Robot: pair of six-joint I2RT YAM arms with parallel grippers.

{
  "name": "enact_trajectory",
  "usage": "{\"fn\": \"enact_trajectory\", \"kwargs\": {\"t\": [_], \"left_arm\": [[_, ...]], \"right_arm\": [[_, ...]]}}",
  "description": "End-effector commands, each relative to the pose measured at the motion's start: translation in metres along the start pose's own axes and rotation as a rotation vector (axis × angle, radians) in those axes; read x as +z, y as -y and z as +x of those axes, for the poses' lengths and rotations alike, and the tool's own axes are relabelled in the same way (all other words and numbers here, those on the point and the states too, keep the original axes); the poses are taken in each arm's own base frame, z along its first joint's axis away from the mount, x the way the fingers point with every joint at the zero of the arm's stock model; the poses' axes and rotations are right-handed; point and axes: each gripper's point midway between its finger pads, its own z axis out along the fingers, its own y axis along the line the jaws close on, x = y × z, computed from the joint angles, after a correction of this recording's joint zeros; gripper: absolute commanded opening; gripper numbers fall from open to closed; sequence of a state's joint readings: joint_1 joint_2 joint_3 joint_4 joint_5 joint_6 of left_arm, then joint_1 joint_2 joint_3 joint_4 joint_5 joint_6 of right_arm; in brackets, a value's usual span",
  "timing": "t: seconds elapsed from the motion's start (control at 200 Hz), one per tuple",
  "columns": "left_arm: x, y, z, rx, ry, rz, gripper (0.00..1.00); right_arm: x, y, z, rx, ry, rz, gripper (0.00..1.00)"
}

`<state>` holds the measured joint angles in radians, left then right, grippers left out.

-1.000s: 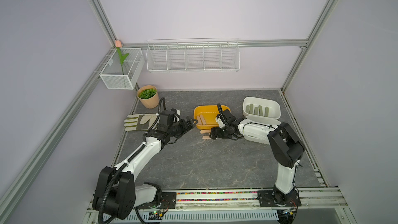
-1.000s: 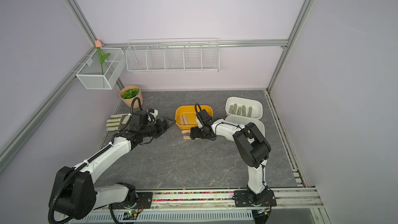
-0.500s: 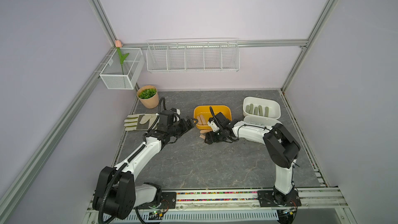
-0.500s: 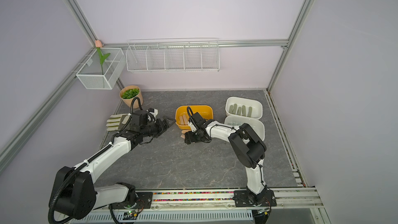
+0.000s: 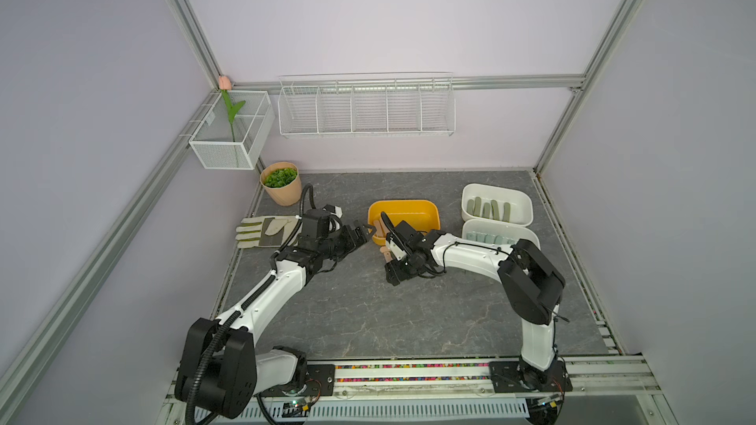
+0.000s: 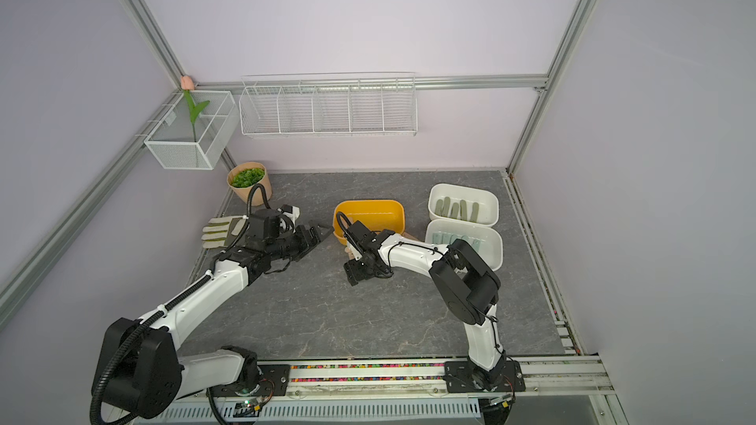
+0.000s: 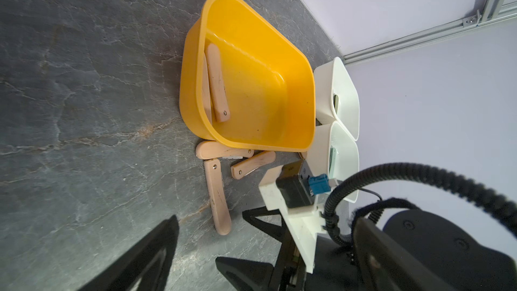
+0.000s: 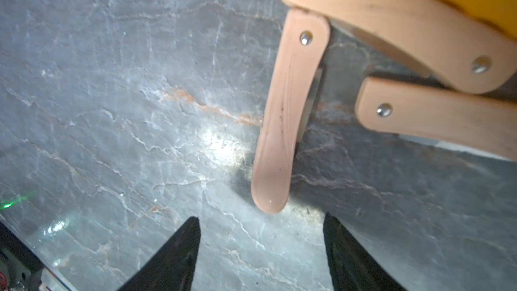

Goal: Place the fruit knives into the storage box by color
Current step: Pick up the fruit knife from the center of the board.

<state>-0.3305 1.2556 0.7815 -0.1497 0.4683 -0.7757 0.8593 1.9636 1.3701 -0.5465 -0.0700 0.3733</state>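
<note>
target: nearest peach-pink fruit knife (image 8: 282,113), just ahead of our right end effector (image 8: 260,216)
axis: along our approach, near tip facing spread, empty jaws
left end effector (image 5: 365,231): spread, empty, farther off

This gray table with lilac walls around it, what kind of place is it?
Probably a robot lab test booth: a left arm and right arm bolted to a rail, bare walls in a metal frame.

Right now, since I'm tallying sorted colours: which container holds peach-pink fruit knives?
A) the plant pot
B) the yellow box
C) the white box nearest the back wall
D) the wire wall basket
B: the left wrist view shows peach-pink knives lying inside the yellow box.
</note>
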Motion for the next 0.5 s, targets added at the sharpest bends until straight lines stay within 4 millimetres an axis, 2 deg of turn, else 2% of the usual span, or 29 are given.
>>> {"fn": "enact_trajectory", "kwargs": {"t": [0.0, 0.3, 0.495], "left_arm": [[-0.009, 0.0, -0.007, 0.017, 0.035, -0.006, 0.99], [-0.024, -0.007, -0.021, 0.005, 0.076, -0.012, 0.99], [-0.028, -0.007, -0.024, 0.007, 0.087, -0.013, 0.99]], "right_arm": [[0.007, 0.014, 0.001, -0.005, -0.032, 0.083, 0.73], [0.02, 0.008, -0.02, -0.023, -0.03, 0.093, 0.72], [0.029, 0.013, -0.029, -0.033, -0.039, 0.148, 0.68]]}}
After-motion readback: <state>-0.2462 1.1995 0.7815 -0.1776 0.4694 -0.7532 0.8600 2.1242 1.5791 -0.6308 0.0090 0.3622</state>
